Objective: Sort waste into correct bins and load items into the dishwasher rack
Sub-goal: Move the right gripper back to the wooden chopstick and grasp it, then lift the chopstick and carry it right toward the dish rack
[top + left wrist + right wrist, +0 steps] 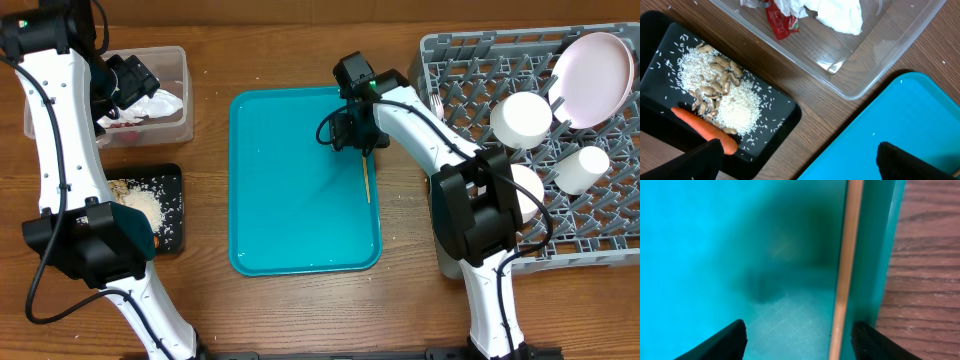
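Right claw (799,328) gapes wide over the stick (846,255), tight against the tray (874,255) wall; left claw (799,150) wide too.

The serving tray (290,220) is set at centre, with the stick (365,182) laid inside along its right rim, the rack (460,60) placed to its right, and the tub (178,90) placed behind the shallow tray (172,200) to its left.
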Controlling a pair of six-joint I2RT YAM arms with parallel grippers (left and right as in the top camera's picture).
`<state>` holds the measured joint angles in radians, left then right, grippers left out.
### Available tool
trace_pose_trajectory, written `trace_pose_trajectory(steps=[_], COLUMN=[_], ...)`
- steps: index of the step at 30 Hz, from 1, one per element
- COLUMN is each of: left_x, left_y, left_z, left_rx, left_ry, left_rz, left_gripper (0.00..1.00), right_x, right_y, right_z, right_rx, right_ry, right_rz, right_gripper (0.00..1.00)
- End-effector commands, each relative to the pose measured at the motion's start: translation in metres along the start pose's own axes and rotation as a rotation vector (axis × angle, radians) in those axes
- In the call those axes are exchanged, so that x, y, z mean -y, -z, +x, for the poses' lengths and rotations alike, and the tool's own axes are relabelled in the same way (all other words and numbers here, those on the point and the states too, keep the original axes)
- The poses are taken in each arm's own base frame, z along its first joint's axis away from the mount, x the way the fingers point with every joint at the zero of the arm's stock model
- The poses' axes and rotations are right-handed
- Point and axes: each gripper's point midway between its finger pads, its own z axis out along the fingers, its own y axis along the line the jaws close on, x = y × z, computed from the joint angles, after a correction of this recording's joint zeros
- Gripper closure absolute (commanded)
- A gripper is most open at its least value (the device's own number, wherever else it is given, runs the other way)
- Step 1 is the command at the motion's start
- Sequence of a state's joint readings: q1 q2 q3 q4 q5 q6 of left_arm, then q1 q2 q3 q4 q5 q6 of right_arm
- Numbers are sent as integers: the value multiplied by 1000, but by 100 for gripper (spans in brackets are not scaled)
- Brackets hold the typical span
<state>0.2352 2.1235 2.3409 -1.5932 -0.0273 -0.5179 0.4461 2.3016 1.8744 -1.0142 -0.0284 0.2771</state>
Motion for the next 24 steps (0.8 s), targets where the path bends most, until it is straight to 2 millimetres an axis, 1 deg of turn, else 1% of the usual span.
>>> trace_pose_trajectory(steps=[1, 5, 8, 9, 11, 12, 14, 15, 16, 20, 22, 24], left_x=[1, 1, 1, 1, 1, 1, 0, 0, 0, 0, 0, 0], left_y=[-1, -1, -1, -1, -1, -1, -1, -1, -1, -1, -1, -1], left_z=[1, 1, 1, 1, 1, 1, 2, 2, 3, 3, 3, 3], left_rx=[2, 2, 2, 2, 2, 2, -2, -3, -4, -5, -5, -5], left_ry=[-5, -5, -5, -5, -5, -5, -5, -5, -5, -5, -5, -5], left_rz=[-8, -8, -8, -8, -8, -8, -10, -11, -12, -12, -12, -12], left_gripper=[0, 0, 0, 0, 0, 0, 0, 0, 0, 0, 0, 0], right_x=[3, -1, -10, -16, -23, -26, -26, -24, -23, -19, -16, -10], right_y=[-15, -20, -24, -25, -25, -25, -25, -25, -25, -31, -38, -45], right_z=[10, 15, 23, 26, 29, 29, 29, 29, 29, 36, 41, 49], right_rx=[-27, -33, -48, -51, -47, -45, -38, -36, -35, -50, -58, -64], right_ry=[-7, -24, -4, 11, 29, 35, 11, 1, -7, -22, -22, -17], right_rz=[22, 18, 9, 8, 12, 12, 24, 32, 40, 50, 59, 88], right_gripper=[30, 30, 30, 31, 31, 35, 49, 52, 58, 62, 66, 66])
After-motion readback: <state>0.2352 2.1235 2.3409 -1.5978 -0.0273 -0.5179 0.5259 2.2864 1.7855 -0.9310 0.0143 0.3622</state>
